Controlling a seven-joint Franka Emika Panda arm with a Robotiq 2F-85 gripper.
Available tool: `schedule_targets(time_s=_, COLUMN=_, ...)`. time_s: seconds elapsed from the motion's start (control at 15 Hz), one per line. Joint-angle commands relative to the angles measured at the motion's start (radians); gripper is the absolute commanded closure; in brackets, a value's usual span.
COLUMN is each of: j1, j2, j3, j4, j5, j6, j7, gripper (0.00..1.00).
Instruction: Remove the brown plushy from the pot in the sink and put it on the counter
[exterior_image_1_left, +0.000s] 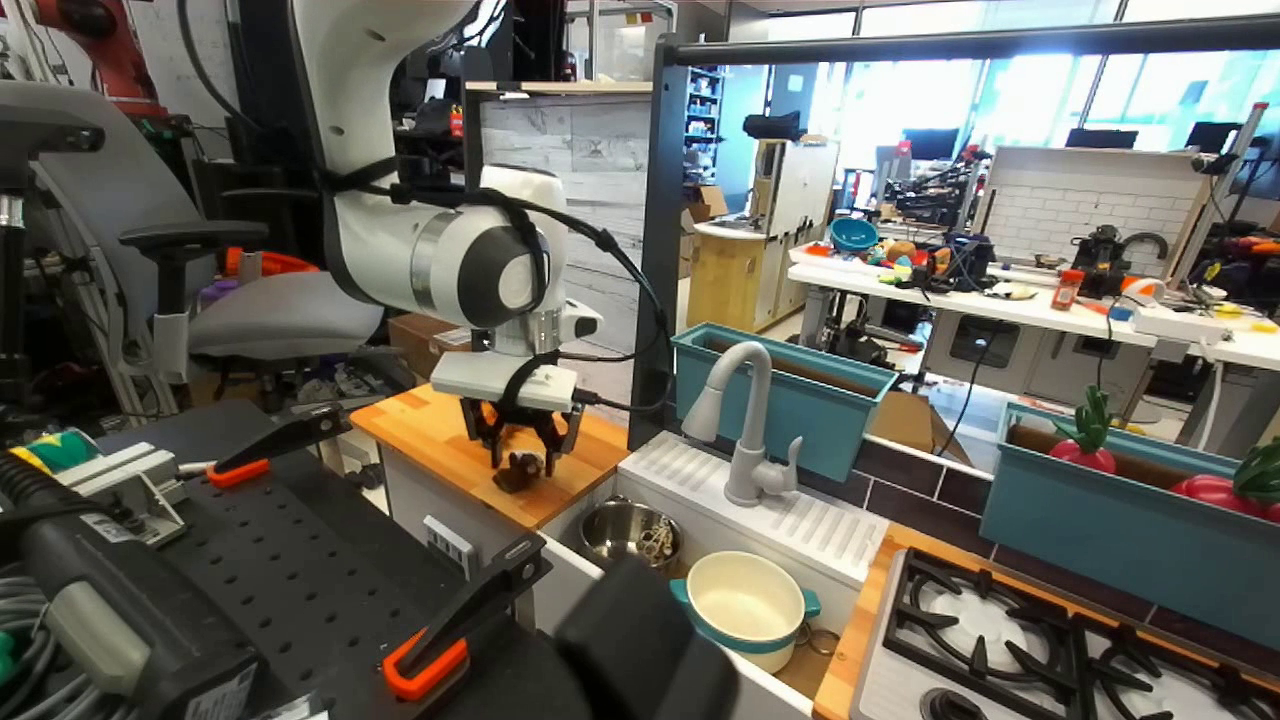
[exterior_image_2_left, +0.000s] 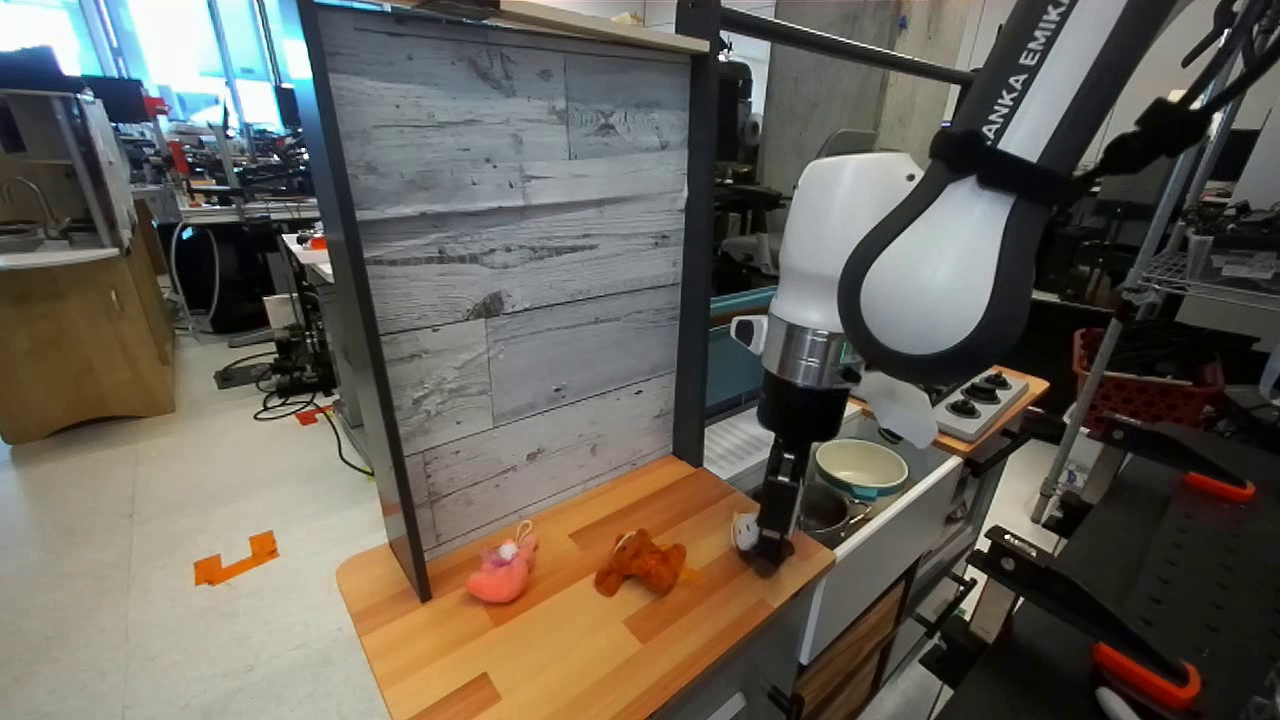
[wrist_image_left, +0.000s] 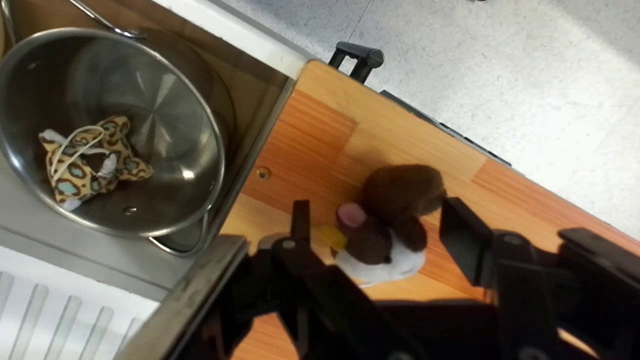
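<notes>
The brown plushy (wrist_image_left: 400, 195), dark brown with a white face and a pink muzzle, lies on the wooden counter (exterior_image_1_left: 410, 415) near its sink-side edge. It also shows in both exterior views (exterior_image_1_left: 517, 474) (exterior_image_2_left: 745, 531). My gripper (wrist_image_left: 375, 217) points down over it with its fingers spread. The plushy lies between the fingers in the wrist view; whether a finger touches it I cannot tell. In an exterior view the gripper (exterior_image_2_left: 772, 552) hides part of it. The pot (exterior_image_1_left: 745, 600), cream inside with teal handles, stands empty in the sink (exterior_image_2_left: 900, 530).
A steel pot (wrist_image_left: 165, 100) with a leopard-print plushy (wrist_image_left: 95, 167) stands in the sink beside the counter. An orange-brown figure (exterior_image_2_left: 640, 563) and a pink plushy (exterior_image_2_left: 503, 572) lie on the counter. A grey faucet (exterior_image_1_left: 750, 430) rises behind the sink; a stovetop (exterior_image_1_left: 1000, 620) lies beyond.
</notes>
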Motion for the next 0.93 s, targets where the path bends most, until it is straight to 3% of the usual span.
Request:
schedule_targets(time_s=0.0, j1=-0.001, j2=-0.124, j3=-0.014, j4=-0.124, j5=-0.002, j6=-0.025, j7=0.015, gripper=0.01)
schedule_targets(time_s=0.67, j1=-0.042, j2=-0.515, j3=-0.072, j4=-0.478, j5=0.111, j6=-0.115, j7=0.179, gripper=0.0)
schedule_targets(time_s=0.73, j1=-0.027, j2=-0.397, j3=-0.077, j4=-0.393, j5=0.085, j6=-0.072, j7=0.147, gripper=0.0)
schedule_targets(time_s=0.87, j1=-0.032, j2=-0.468, j3=-0.079, j4=-0.443, j5=0.105, j6=-0.094, j7=0.16, gripper=0.0)
